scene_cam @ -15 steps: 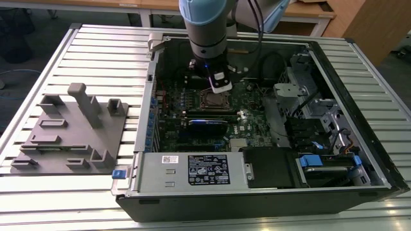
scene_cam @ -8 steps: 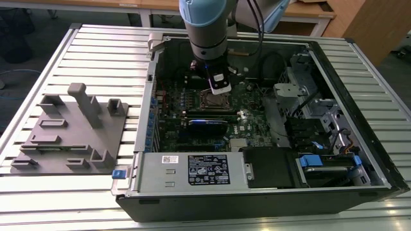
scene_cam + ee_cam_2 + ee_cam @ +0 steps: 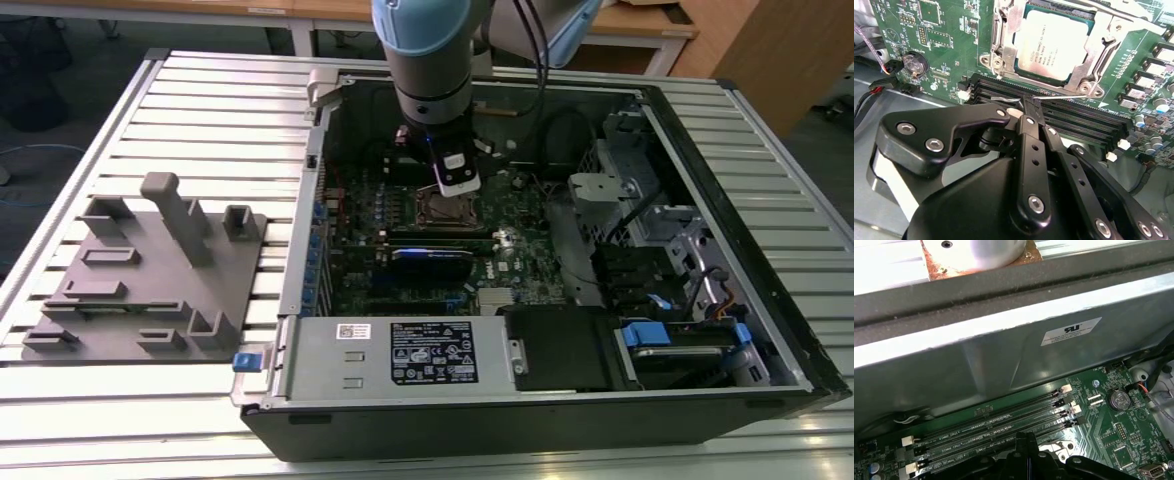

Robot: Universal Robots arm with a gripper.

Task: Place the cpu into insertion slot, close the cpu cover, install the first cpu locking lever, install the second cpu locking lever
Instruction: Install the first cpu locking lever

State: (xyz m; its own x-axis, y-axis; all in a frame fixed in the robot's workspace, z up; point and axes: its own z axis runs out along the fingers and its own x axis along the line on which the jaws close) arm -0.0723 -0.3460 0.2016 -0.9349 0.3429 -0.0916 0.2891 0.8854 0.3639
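One cpu (image 3: 1053,42): lies flat in the insertion slot (image 3: 447,208), grey top up
cpu cover (image 3: 1097,52): down, framing the chip
Locking lever (image 3: 1066,97): thin wire along the cover's gripper-side edge, parallel to the memory slots (image 3: 1079,120)
Gripper (image 3: 1030,106): jaws drawn together, tip at the lever's middle, crosswise to it; whether it pinches the wire, I cannot tell

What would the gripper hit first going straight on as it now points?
The gripper would probably meet the thin locking lever at its tips, then the memory slots behind; depth is unclear.
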